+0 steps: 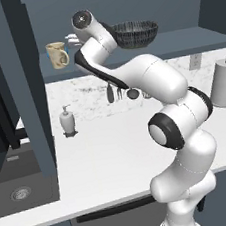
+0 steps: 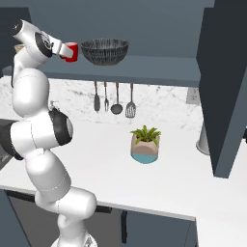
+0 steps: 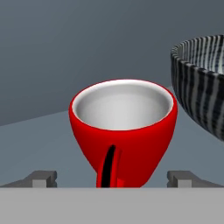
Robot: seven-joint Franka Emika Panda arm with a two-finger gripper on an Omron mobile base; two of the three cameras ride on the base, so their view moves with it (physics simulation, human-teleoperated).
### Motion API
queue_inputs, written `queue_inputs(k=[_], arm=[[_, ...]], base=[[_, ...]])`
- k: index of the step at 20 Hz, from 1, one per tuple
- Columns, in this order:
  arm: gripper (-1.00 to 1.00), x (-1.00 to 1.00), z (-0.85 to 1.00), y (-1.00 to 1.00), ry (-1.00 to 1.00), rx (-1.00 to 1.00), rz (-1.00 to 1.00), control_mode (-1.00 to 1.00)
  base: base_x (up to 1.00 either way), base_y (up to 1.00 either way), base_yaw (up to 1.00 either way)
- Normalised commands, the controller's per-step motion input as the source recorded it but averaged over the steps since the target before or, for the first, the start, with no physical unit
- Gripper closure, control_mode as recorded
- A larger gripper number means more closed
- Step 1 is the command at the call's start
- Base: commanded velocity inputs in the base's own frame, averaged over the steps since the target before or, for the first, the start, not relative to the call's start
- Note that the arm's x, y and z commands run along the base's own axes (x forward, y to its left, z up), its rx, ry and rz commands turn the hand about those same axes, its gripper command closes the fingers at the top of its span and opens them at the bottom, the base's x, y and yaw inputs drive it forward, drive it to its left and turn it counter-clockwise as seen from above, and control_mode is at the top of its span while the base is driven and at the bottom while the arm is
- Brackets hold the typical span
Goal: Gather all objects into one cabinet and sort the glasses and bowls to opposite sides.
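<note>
The glossy red cup (image 3: 124, 131), white inside, stands upright on the shelf (image 2: 144, 65) between the open pincer's (image 3: 113, 178) fingertips, unheld.

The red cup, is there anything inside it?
The red cup looks empty: just a plain white inside, seen from the hand view. The very bottom is covered by the near rim, so that part can't be seen.

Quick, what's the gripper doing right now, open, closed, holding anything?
Gripper: open, fingers spread to either side of the red cup on the cabinet shelf, not clamped on it.
</note>
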Motion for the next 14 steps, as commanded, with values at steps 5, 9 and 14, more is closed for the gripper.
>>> queue_inputs(k=[5, 9, 14], arm=[[-1.00, 0.00, 0.00, 0.00, 0.00, 0.00, 0.00, -1.00], [1.00, 0.00, 0.00, 0.00, 0.00, 0.00, 0.00, -1.00], [1.00, 0.00, 0.00, 0.00, 0.00, 0.00, 0.00, -1.00]], base=[[0.00, 0.00, 0.00], [0.00, 0.00, 0.00], [0.00, 0.00, 0.00]])
